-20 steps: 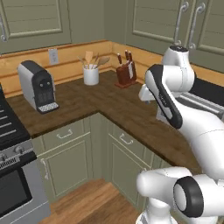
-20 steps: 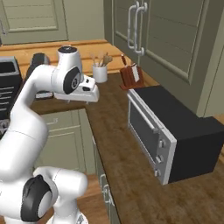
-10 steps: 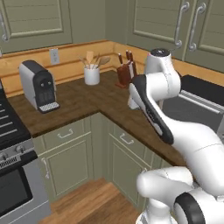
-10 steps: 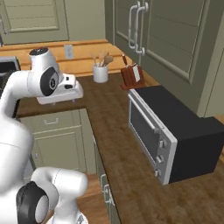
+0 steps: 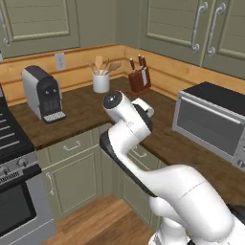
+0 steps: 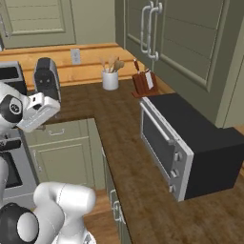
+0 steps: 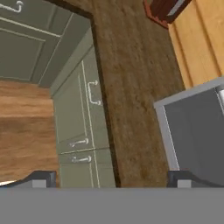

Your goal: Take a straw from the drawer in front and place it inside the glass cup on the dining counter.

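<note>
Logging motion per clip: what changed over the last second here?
The arm swung leftward across the counter corner, its hand now out over the cabinet fronts. The fingers stayed spread wide and empty; nothing was grasped or released. The coffee machine, utensil crock, knife block and toaster oven kept their places.
</note>
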Available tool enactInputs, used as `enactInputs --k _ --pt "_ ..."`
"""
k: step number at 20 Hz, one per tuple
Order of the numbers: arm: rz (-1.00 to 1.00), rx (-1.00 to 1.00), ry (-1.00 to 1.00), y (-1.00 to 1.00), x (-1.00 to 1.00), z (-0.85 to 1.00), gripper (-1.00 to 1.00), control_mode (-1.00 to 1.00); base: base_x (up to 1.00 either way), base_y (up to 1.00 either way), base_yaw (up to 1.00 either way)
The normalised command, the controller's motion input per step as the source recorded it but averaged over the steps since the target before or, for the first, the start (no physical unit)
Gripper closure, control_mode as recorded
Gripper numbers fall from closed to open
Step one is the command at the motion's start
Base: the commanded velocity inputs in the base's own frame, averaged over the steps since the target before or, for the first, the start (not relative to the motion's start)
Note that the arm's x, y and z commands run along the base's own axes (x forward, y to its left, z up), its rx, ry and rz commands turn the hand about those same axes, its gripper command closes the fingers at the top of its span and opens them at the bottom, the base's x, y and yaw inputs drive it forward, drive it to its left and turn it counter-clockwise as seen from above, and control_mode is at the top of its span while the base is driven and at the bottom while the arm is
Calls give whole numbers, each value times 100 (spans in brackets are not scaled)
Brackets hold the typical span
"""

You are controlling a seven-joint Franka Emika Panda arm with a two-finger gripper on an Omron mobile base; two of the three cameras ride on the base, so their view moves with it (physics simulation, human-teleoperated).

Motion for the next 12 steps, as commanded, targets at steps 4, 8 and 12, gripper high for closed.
enactInputs --k 4,8,12 --pt "0 -40 -6 31 28 -62 -100 -100 0 0 0" --pt "0 -40 -7 7 43 -67 -100 -100 0 0 0" --pt "0 -31 -2 0 44 -65 -100 -100 0 0 0"
